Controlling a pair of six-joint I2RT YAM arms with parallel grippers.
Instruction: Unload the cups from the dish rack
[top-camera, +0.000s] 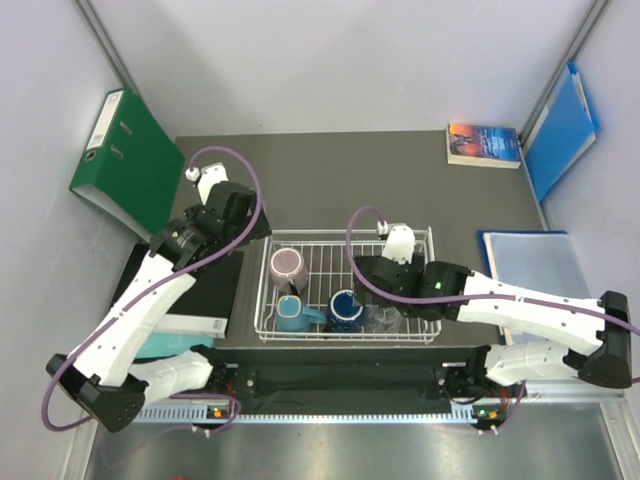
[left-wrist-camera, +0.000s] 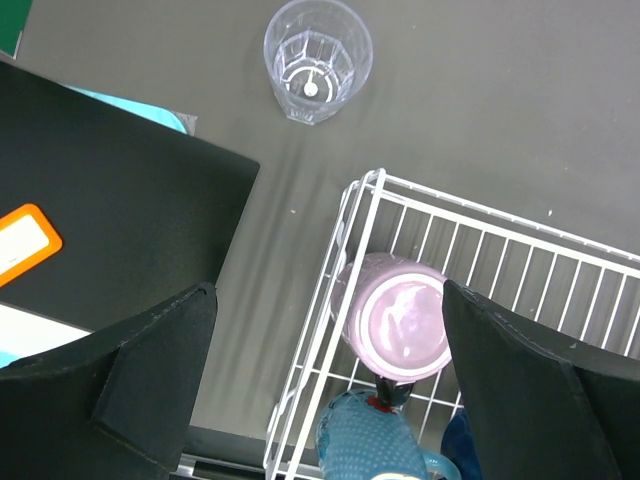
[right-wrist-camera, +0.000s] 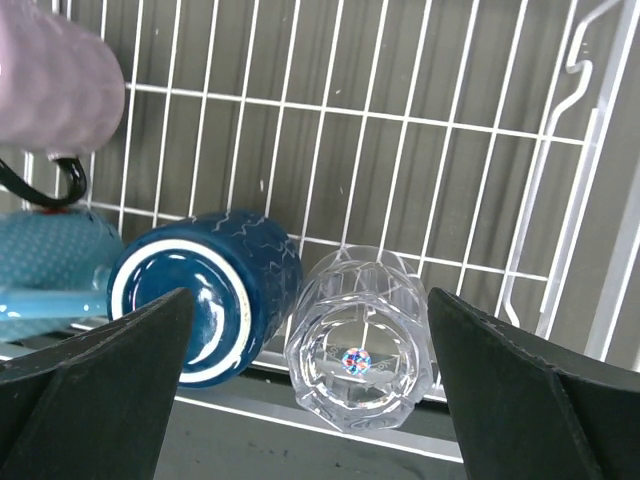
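Note:
The white wire dish rack (top-camera: 410, 262) stands mid-table. It holds a pale pink mug (top-camera: 288, 266), a teal-blue handled mug (top-camera: 294, 316), a navy mug (top-camera: 346, 310) and a clear tumbler (top-camera: 383, 319), all upside down or lying. A second clear tumbler (left-wrist-camera: 317, 60) stands on the table outside the rack's left side; it is hidden in the top view. My left gripper (left-wrist-camera: 330, 400) is open and empty above the rack's left edge, near the pink mug (left-wrist-camera: 395, 325). My right gripper (right-wrist-camera: 310, 400) is open and empty above the tumbler (right-wrist-camera: 360, 355) and navy mug (right-wrist-camera: 205, 300).
A black folder (top-camera: 190, 285) with a white label lies left of the rack. A green binder (top-camera: 130, 165) stands at the back left. A book (top-camera: 484, 143) and a blue folder (top-camera: 560, 130) are at the back right. A grey-blue folder (top-camera: 530, 262) lies right of the rack.

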